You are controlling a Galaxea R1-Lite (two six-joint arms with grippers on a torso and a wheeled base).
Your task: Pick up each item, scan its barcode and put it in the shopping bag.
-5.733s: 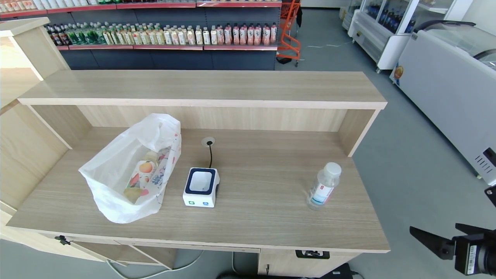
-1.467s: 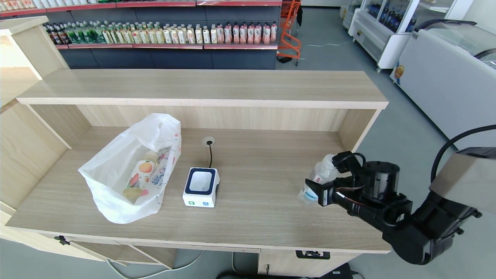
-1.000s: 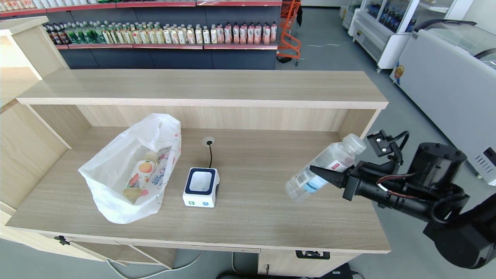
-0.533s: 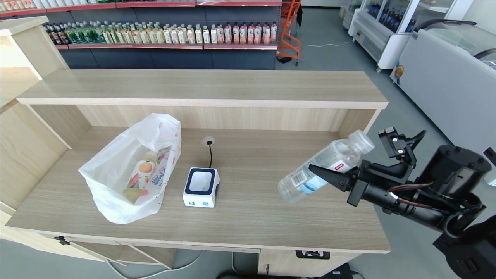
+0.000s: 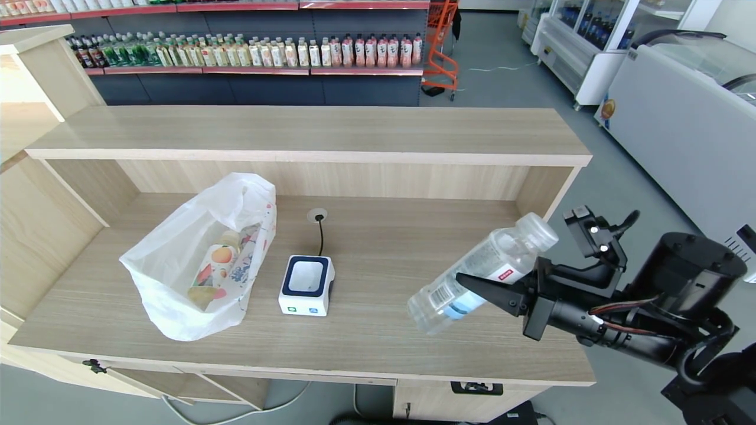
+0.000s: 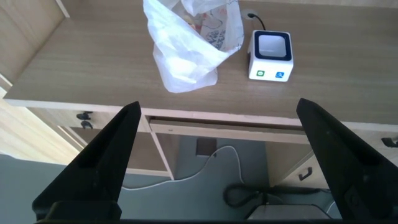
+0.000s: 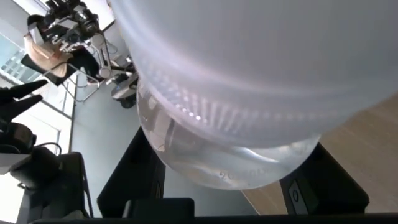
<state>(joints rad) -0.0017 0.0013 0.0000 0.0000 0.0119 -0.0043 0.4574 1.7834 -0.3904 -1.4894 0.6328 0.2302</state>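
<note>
While the right gripper [image 5: 490, 284] is clamped round the middle of the clear plastic water bottle with a white cap [image 5: 481, 273], the bottle hangs tilted in the air to the right of the white box scanner with a dark-framed window [image 5: 307, 285] — base toward the scanner, cap up and away, clear of the light wood counter [image 5: 378, 336]. Just left of the scanner sits the white thin plastic shopping bag [image 5: 171, 295], a fruit-printed item [image 5: 215, 265] inside. On the scanner's near side, off the counter's front edge, the left gripper [image 6: 217, 106] has its fingers spread wide, nothing between them.

Handling, judged: probably water-filled so some heft, thin wall dents if squeezed, film label slippery — mid-body hold suits, provided the barcode is left bare.

Head view gives the barcode patch [image 5: 440, 293] near the base, facing up, not down at the scanner. Right wrist view gives the ribbed cap close up over dark fingers. Left wrist view gives bag and scanner from the front.
</note>
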